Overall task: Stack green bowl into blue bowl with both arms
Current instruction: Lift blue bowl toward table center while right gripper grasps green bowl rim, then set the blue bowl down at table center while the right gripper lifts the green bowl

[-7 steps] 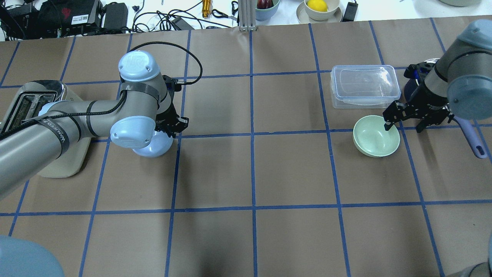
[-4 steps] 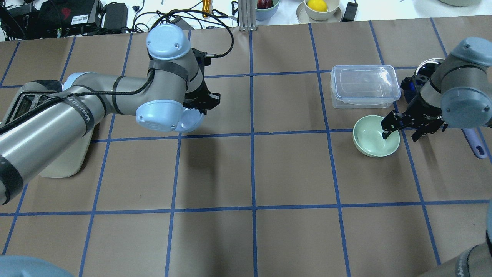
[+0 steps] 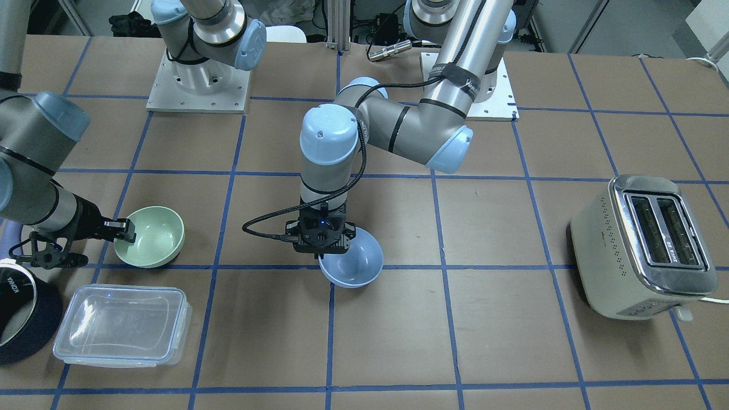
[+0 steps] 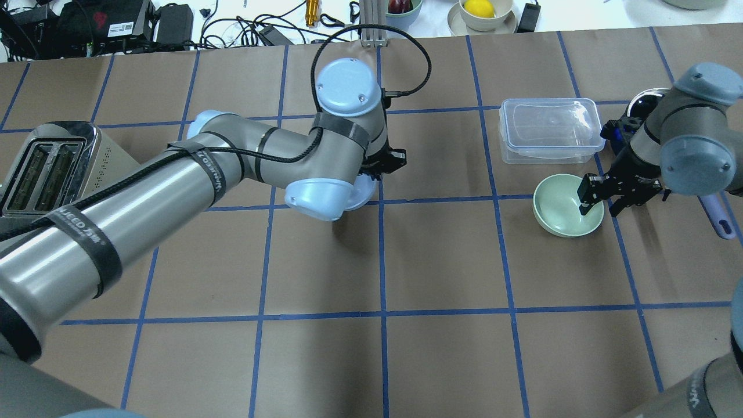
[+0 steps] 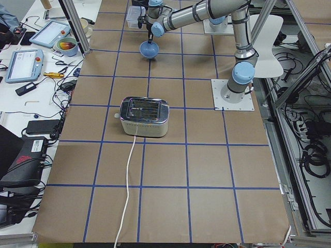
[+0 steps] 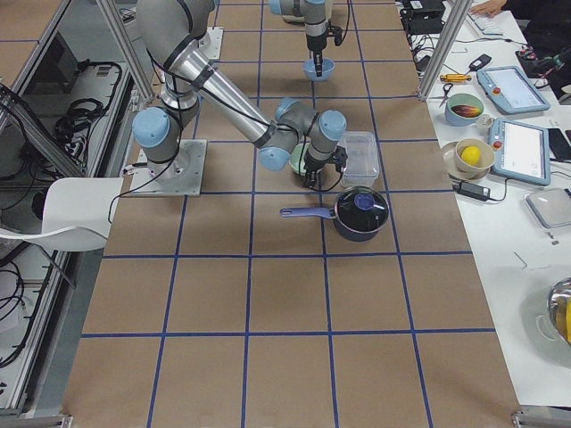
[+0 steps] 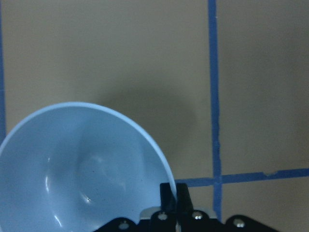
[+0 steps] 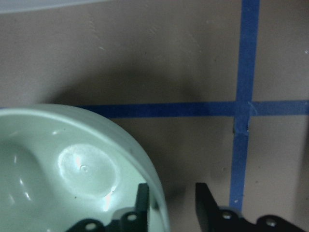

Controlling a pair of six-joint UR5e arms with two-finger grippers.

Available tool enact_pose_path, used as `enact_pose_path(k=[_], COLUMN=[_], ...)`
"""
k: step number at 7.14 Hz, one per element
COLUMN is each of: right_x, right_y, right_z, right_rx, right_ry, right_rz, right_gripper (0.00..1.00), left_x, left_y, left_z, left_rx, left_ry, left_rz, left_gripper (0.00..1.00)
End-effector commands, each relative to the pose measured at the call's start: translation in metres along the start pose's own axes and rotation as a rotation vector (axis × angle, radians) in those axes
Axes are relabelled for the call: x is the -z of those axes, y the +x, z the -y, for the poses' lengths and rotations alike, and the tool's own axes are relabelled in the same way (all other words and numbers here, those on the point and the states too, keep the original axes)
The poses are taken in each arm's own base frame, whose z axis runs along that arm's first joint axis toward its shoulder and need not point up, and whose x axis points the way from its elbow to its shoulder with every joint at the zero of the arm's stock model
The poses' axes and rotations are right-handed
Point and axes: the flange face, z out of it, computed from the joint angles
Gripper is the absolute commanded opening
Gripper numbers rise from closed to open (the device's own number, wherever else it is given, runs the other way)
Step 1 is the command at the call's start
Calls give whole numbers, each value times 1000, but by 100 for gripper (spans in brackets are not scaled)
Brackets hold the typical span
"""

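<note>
My left gripper [image 3: 322, 250] is shut on the right rim of the blue bowl [image 3: 356, 262] and holds it tilted a little above the table's middle. The left wrist view shows the fingers [image 7: 168, 193] pinching the blue bowl's rim [image 7: 82, 174]. From overhead the bowl [image 4: 363, 188] is mostly hidden under the left arm. The green bowl [image 4: 560, 209] sits upright on the table at the right. My right gripper [image 4: 599, 200] is open and straddles its rim. One finger [image 8: 142, 200] is inside the green bowl [image 8: 72, 174]; the other stands outside, clear of the wall.
A clear lidded container [image 4: 551, 130] stands just behind the green bowl. A navy saucepan [image 3: 23, 319] with a purple handle [image 4: 714, 215] lies beyond the right gripper. A toaster [image 4: 49, 165] stands at the far left. Blue tape lines grid the brown table.
My left arm has swung right from beside the toaster to the table's middle, carrying the blue bowl. My right gripper's fingers have drawn closer together around the green bowl's rim.
</note>
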Motion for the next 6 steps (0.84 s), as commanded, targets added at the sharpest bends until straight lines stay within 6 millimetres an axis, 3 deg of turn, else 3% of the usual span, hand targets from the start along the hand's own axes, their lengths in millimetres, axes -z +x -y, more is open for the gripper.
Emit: enact_pose_path(k=[1,2,3,4,5,6], right_x=[1,4,16,41,71,101], right_y=[0,0,0,-1,-5,-10], right_z=[0,1,2,12,19,25], right_rx=[3,0,-1,6,9,5], right_ry=[-4,3,-9,-32,-69,-91], right_rz=[-2,-3,4,11,49,89], right_gripper=[0,0,0,0,0,0], left_x=[-23,5,47,69,95,114], left_y=[28,33,22,-12,-52,-108], left_z=[-17,-7,19,51,71,84], left_rx=[-20,-23,-6,5,-57,-98], left_ry=[-16,32,42,21,-4,-70], left_rz=[8,-15,-18,-8,1,35], left_gripper=[38,99,100,100,100,100])
